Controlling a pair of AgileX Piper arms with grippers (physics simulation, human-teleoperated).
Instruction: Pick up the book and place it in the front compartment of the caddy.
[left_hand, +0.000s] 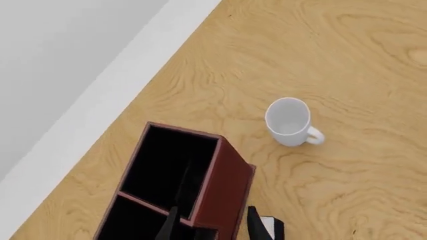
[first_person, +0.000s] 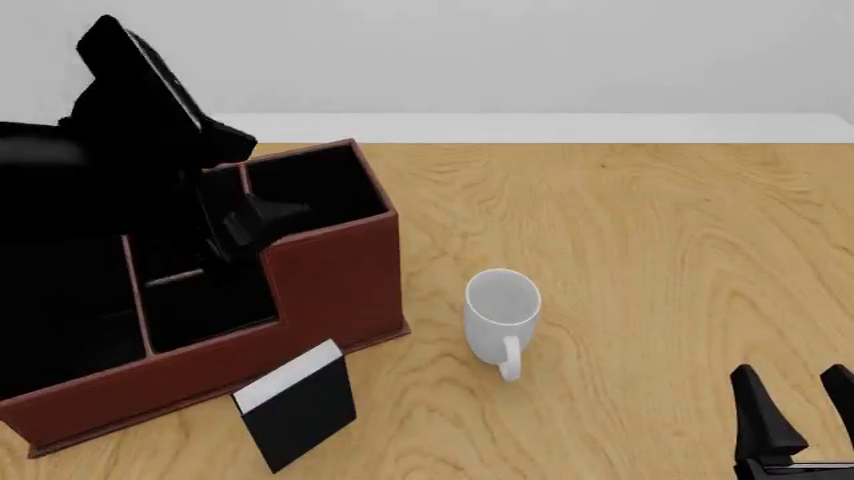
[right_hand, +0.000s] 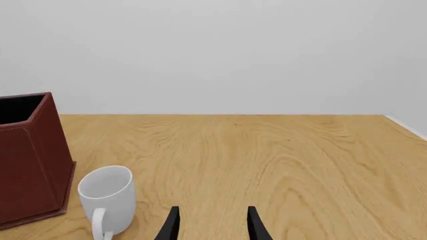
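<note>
1. Black book (first_person: 296, 405) stands on the table a little in front of the caddy — below the left gripper (left_hand: 210, 222), fingers spread, empty.
2. Right gripper (first_person: 801, 405) also spread — bare wood ahead, mug (first_person: 502, 305) to its left.

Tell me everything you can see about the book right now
The book is thin and rectangular, with a plain black cover and a white strip of page edges along its top. It stands upright on the wooden table, skewed, a little in front of the caddy, left of the white mug. Nothing grips it.
</note>
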